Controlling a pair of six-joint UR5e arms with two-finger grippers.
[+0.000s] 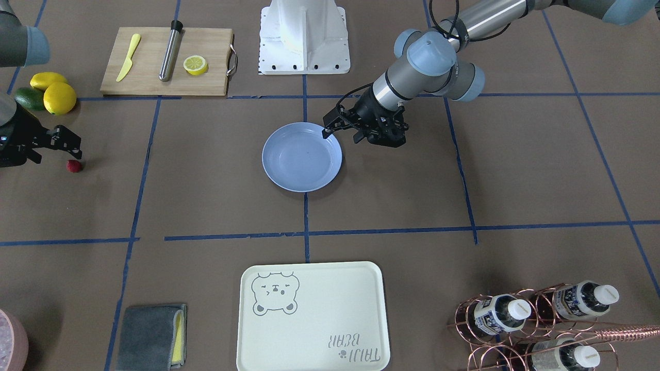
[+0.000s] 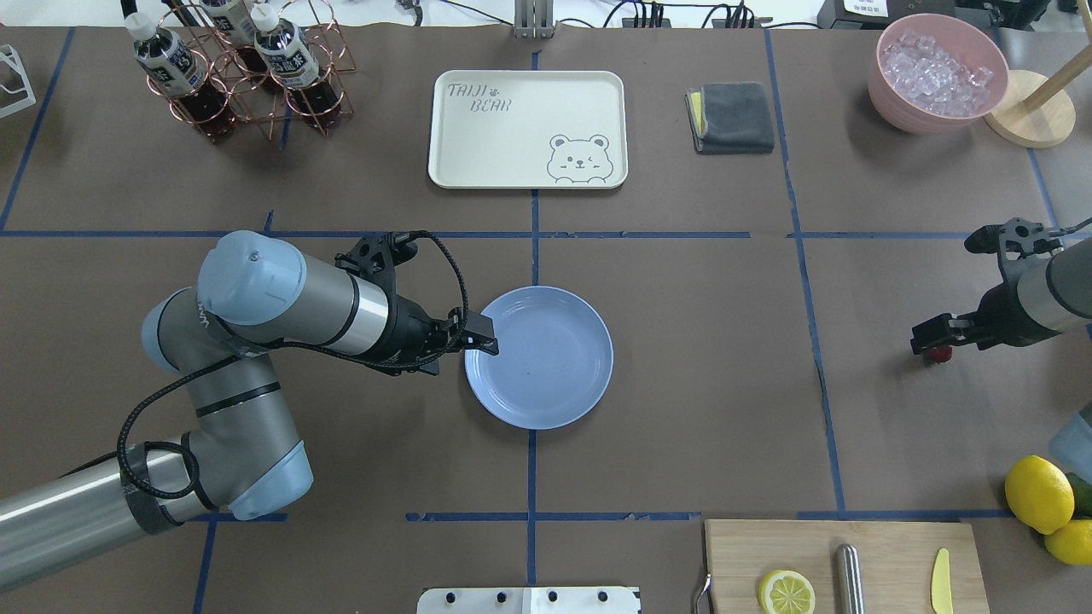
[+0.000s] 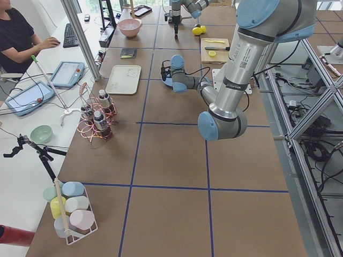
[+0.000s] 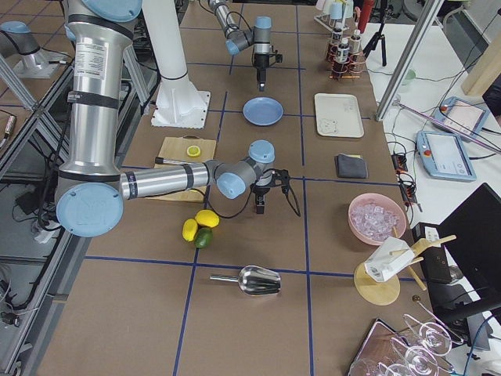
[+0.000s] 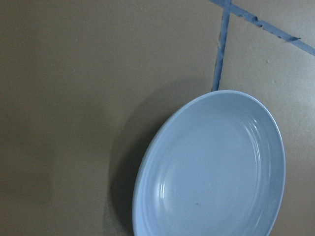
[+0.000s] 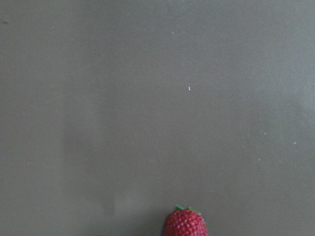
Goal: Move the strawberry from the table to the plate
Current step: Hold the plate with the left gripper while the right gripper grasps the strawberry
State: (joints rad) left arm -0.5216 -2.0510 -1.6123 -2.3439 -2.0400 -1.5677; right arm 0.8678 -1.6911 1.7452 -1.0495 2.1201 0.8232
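Note:
The strawberry [image 1: 74, 166] is a small dark-red berry lying on the table [image 1: 216, 206] near its right end, far from the plate. It also shows at the bottom edge of the right wrist view [image 6: 185, 223]. My right gripper [image 1: 54, 152] hangs just over it, open, with one fingertip right beside the berry [image 2: 941, 354] and not holding it. The pale-blue plate [image 2: 546, 375] sits at the table's centre with nothing on it. My left gripper [image 2: 478, 337] hovers open at the plate's rim [image 1: 337, 154], nothing between its fingers.
A cutting board [image 2: 887, 546] with a lemon half [image 2: 786, 591], a yellow knife and a metal cylinder lies near the robot's base. Two lemons [image 2: 1037, 494] and a green fruit sit beside it. A bear-print tray [image 2: 527, 128], grey cloth [image 2: 731, 117], bottle rack [image 2: 230, 68] and ice bowl [image 2: 937, 72] line the far side.

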